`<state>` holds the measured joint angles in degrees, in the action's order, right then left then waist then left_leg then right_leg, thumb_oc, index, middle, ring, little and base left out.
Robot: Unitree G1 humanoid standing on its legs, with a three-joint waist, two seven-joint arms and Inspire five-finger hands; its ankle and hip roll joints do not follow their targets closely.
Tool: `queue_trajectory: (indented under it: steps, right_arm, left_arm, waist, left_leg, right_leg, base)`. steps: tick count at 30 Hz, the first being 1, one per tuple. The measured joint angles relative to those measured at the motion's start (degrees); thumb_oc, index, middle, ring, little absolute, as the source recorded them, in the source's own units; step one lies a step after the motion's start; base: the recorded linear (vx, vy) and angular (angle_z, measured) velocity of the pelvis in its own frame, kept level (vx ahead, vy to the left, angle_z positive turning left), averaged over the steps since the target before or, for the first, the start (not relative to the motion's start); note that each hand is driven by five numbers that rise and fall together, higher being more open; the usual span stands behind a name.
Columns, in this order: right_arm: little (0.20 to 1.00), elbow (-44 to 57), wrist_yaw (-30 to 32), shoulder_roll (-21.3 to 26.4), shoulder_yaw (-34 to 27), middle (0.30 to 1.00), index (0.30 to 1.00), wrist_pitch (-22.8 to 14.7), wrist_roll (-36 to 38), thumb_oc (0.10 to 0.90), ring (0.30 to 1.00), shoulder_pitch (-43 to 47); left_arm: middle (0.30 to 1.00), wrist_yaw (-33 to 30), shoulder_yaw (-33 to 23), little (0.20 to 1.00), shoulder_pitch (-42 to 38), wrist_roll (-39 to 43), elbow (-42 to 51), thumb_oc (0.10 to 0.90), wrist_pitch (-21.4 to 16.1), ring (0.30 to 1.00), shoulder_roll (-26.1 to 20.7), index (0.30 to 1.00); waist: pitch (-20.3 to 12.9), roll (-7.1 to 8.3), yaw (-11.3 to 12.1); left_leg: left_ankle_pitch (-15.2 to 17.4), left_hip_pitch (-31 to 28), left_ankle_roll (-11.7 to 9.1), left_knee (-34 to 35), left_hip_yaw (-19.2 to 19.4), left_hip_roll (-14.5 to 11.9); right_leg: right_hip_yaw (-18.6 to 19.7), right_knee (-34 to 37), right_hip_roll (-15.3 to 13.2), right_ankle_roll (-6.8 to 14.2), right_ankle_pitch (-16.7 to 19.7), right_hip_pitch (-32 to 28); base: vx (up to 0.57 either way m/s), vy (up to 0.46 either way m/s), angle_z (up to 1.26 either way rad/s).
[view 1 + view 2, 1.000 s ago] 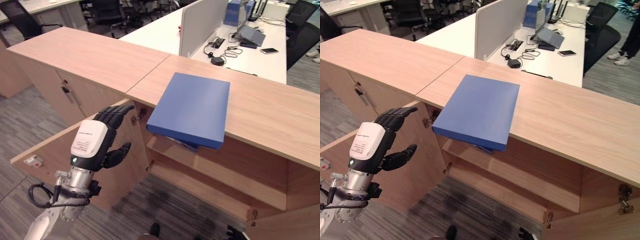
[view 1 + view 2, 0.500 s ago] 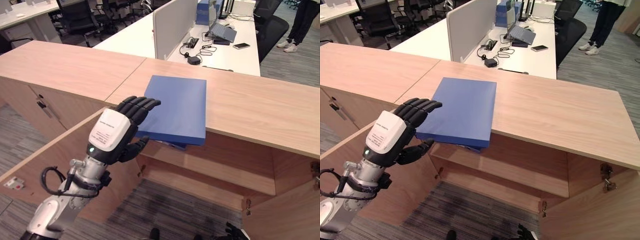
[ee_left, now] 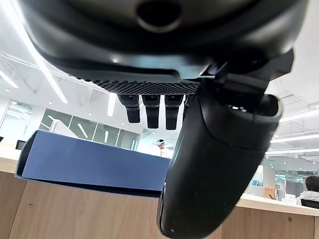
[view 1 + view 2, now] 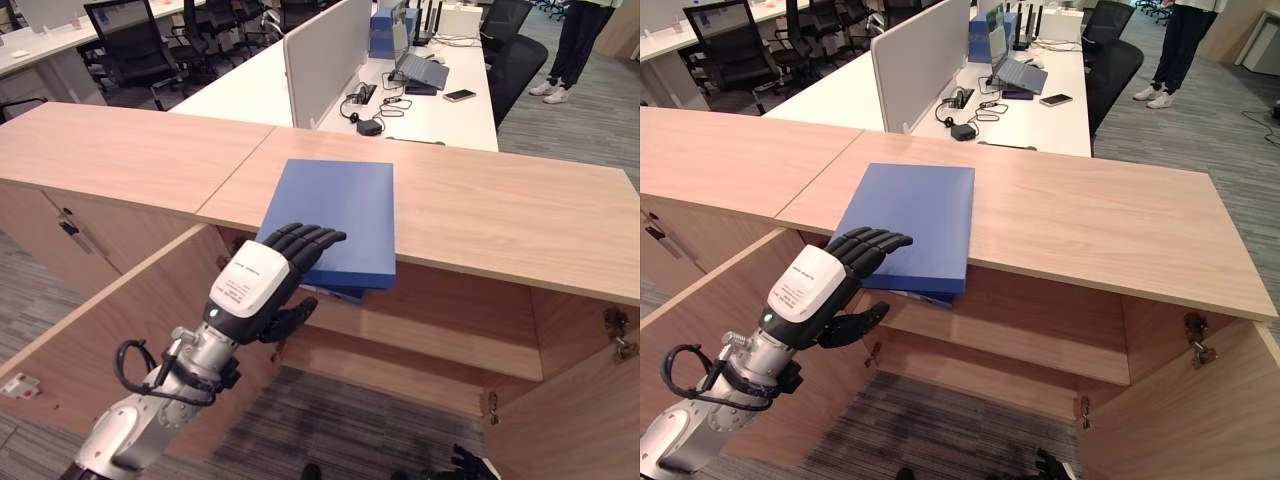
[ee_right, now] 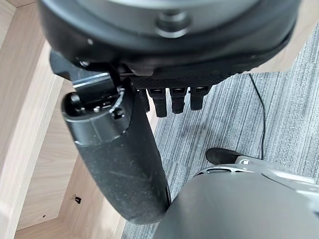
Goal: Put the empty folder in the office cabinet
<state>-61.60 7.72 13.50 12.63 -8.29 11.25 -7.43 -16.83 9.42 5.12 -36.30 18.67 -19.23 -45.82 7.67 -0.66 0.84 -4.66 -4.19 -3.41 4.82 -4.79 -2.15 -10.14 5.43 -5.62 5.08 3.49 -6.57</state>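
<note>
My left hand (image 4: 262, 285), fingers spread loosely and holding nothing, reaches the near edge of the flat blue folder (image 4: 338, 215) overhanging the wooden cabinet top (image 4: 520, 215). Next, I think: grasp it and lower it onto the open shelf (image 4: 430, 335).

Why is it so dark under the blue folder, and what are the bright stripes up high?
In the left eye view the blue folder overhangs the cabinet top, shading the shelf below; in the left wrist view, past the left hand, the bright stripes are ceiling lights.
</note>
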Motion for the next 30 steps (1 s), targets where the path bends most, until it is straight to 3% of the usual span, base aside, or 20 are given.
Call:
queue_trajectory:
  steps: [9, 30]
  right_arm:
    - [0.900, -0.1, 0.0, 0.0, 0.0, 0.900, 0.900, 0.1, 0.0, 0.800, 0.900, -0.1]
    - [0.900, -0.2, -0.2, -0.3, 0.0, 0.900, 0.900, 0.2, 0.2, 0.800, 0.900, -1.1]
  left_arm:
    - [0.900, 1.0, 2.6, 0.900, -1.1, 0.0, -4.0, 0.800, 0.4, 0.900, 0.2, 0.900]
    - [0.900, 0.5, 2.8, 0.900, -4.4, -3.5, -8.1, 0.800, 3.2, 0.900, 0.2, 0.900]
  waist:
    - [-0.6, -0.03, -0.6]
    - [-2.4, 1.38, -0.8]
  left_leg:
    - [-0.1, -0.1, 0.1, 0.0, 0.3, 0.1]
    - [0.3, -0.7, 0.6, 0.0, 1.5, 0.0]
  right_leg:
    - [0.3, 0.0, 0.1, 0.0, 0.2, 0.1]
    - [1.5, 0.0, -0.1, 0.0, 0.6, 0.1]
  base:
    - [0.00, 0.001, 0.00]
    - [0.01, 0.001, -0.03]
